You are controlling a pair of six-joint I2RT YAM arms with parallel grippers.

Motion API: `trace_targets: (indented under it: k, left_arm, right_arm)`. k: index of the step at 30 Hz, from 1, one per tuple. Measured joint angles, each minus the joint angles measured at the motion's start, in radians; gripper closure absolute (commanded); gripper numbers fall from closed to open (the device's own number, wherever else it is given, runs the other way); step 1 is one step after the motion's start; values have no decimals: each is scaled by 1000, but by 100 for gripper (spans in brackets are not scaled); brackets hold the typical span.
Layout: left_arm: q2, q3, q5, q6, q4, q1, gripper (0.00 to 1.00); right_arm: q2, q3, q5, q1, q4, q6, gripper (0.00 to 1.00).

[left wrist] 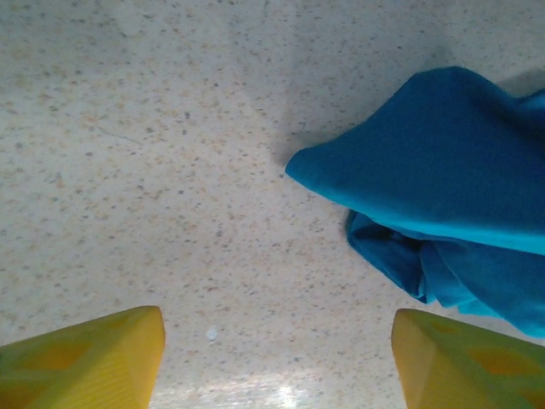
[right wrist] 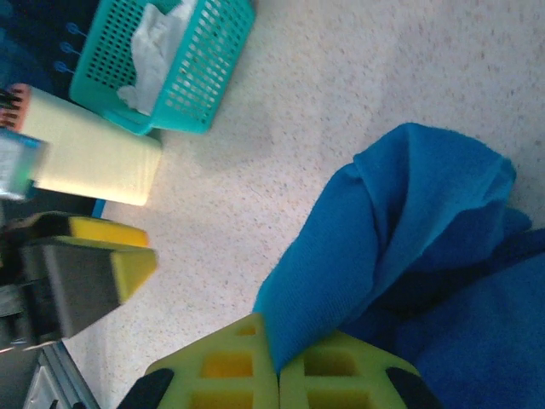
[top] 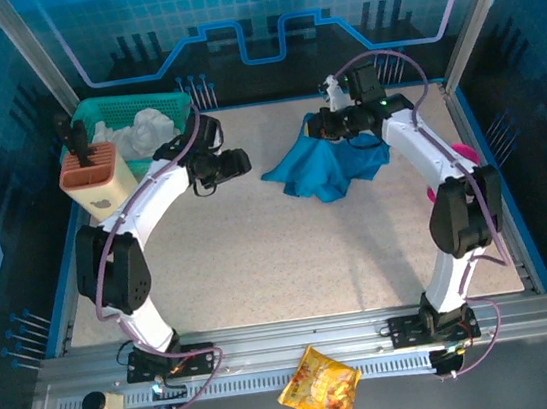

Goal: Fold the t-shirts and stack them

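We look down on a speckled desk (top: 262,267) with two white arms reaching in from its near edge. One teal-blue t-shirt (top: 329,167) lies bunched on the far right part of the desk, not yet folded, with one part lifted off the surface. The right tool (top: 319,128) is clamped on that lifted part. In its own wrist view the right tool (right wrist: 278,362) has its yellow fingers (right wrist: 213,371) pressed together, with a ridge of the t-shirt (right wrist: 400,221) pinched between them and the rest sagging away. The left tool (top: 236,162) hangs just to the left of the shirt, apart from it, its jaws spread with nothing between them. In the left wrist view the left tool (left wrist: 277,319) shows two yellow fingers (left wrist: 94,358) at the bottom corners, wide apart over bare desk. There the t-shirt (left wrist: 443,162) sits ahead and to the right, its nearest loose corner pointing toward the gap. From above, the crumpled shirt runs roughly left to right, so we judge the free left arm to be nearer that loose left end, and it would need to travel to its right to reach it. A teal basket (top: 136,117) holding white cloth stands at the far left, well apart from the shirt.
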Motion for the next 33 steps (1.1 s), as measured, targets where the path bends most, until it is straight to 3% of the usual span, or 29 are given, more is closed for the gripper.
trace_targets:
  k: [10, 14, 21, 24, 26, 29, 33]
  left_arm:
    - [365, 148, 171, 2, 154, 0, 29]
    - [437, 198, 198, 0, 165, -2, 31]
    - [429, 204, 198, 11, 154, -16, 31]
    - [396, 183, 187, 36, 122, -26, 30]
    - [372, 182, 176, 61, 96, -38, 28]
    - [346, 198, 166, 111, 60, -76, 24]
    - [362, 322, 154, 198, -11, -157, 25]
  right_arm:
    - [-77, -31, 21, 0, -23, -34, 100]
    - [-100, -174, 37, 1, -24, -35, 100]
    - [-194, -536, 111, 63, -84, -64, 100]
    - [-260, -684, 145, 83, -123, -61, 64]
    - [-298, -744, 170, 83, -151, -54, 48]
    - [-327, -760, 201, 80, -174, -47, 32]
    - [-338, -736, 238, 48, -190, -41, 30]
